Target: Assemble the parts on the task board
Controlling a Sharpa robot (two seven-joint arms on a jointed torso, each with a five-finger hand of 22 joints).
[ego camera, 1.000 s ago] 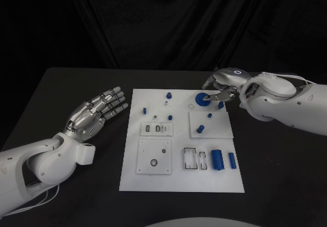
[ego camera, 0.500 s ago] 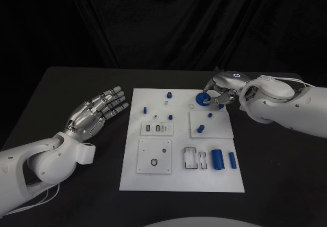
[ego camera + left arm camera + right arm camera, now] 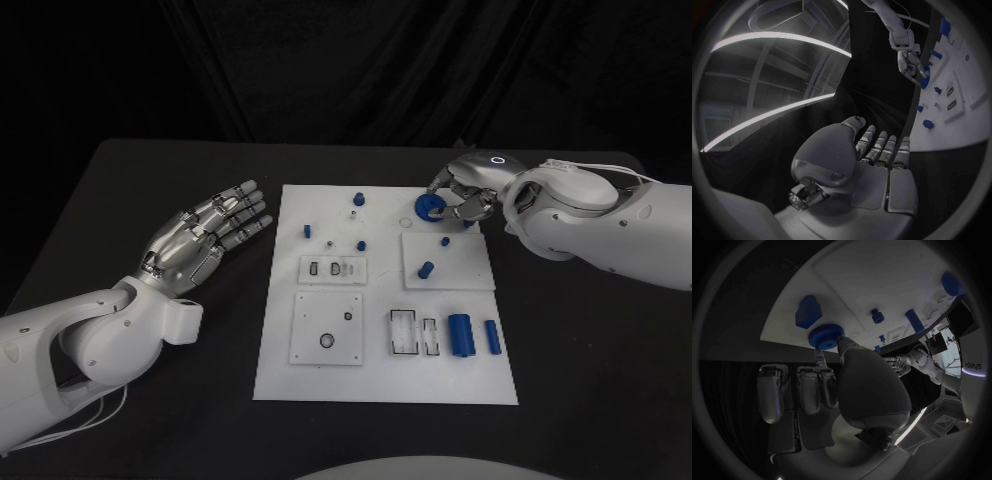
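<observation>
Head view: the white task board [image 3: 378, 380] lies mid-tabletop [image 3: 130, 200]. The right hand [image 3: 464, 195] pinches a round blue knurled part [image 3: 428, 207] between thumb and a finger at the board's far right corner; the right wrist view shows this part [image 3: 825, 335] touching the board's edge, beside a blocky blue part [image 3: 808, 311]. The left hand [image 3: 202, 238] is held in the air left of the board, fingers spread and holding nothing. Two blue cylinders [image 3: 460, 336] lie on the board's near right. Small lettering on the right arm is too blurred to read with certainty.
</observation>
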